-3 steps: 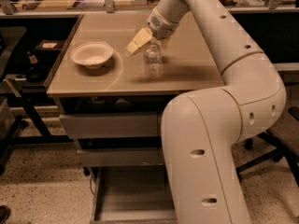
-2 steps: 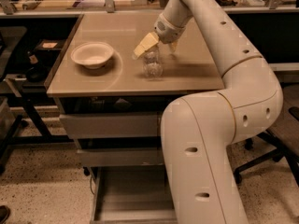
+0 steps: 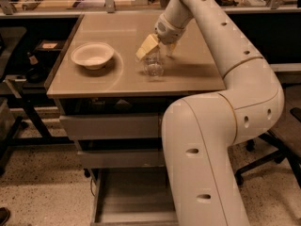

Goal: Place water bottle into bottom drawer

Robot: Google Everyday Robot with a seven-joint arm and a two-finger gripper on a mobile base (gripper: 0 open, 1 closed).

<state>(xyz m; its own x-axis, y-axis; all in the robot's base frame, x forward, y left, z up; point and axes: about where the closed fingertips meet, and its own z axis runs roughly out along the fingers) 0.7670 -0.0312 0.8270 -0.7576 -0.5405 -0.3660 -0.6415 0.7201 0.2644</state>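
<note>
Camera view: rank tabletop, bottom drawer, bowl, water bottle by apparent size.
1. Tabletop
2. Bottom drawer: partly hidden by the arm and nearer the camera, so its true rank is unsure
3. Bowl
4. Water bottle, with the gripper at its top

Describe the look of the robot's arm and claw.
The arm is glossy off-white, built of thick rounded tube segments with thin seams at the joints and small dark oval holes along its shell. The claw, above the water bottle on the table, is pale yellow below a grey-white wrist.
</note>
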